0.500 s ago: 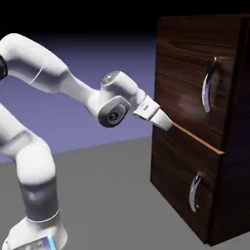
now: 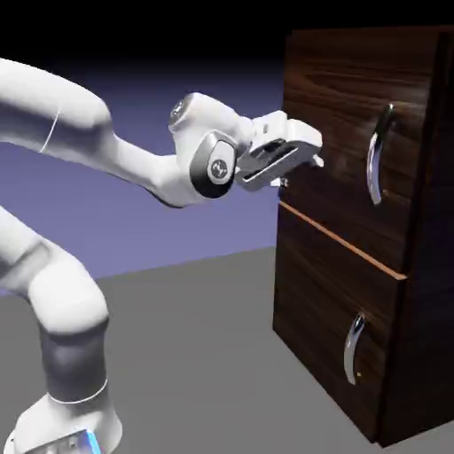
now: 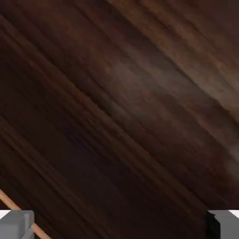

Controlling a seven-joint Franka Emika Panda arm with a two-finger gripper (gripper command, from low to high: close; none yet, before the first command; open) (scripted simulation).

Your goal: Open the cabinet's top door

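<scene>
Rendered simulation test scene, not a lived-in room: flat grey floor [image 2: 204, 355], plain blue-violet backdrop [image 2: 177, 115], one white robot arm [image 2: 80, 142], one dark wood cabinet [image 2: 328, 115].

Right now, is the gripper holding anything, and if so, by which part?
Nothing is held. The gripper is open in front of the top door, with only wood grain between its fingertips; the handle is untouched.

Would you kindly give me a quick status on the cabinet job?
End effector open, empty, close against the top door, short of its handle. Top door not visibly swung open. Nothing in the way.
</scene>
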